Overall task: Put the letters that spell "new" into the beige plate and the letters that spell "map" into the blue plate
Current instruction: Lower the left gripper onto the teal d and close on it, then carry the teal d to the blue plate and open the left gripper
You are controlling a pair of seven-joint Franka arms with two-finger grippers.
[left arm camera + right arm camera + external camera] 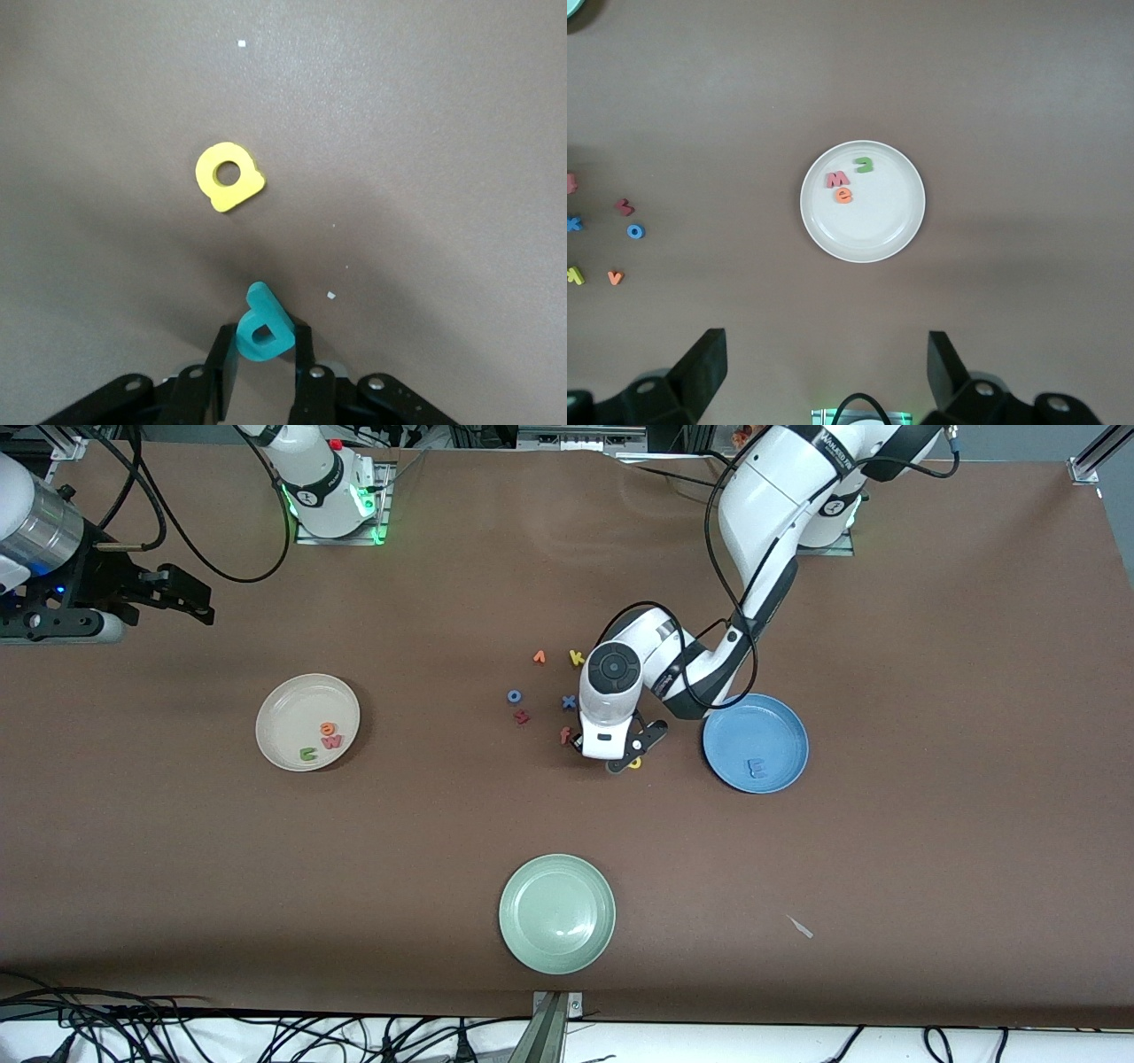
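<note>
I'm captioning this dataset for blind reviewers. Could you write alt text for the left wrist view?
The left gripper has its jaws shut on a teal letter p down at the brown table. A yellow letter a lies flat on the table, apart from the teal letter, with a few pale specks scattered around.

Left claw (263,363) low, fingers pinched shut; right claw (827,372) raised, wide open.
</note>
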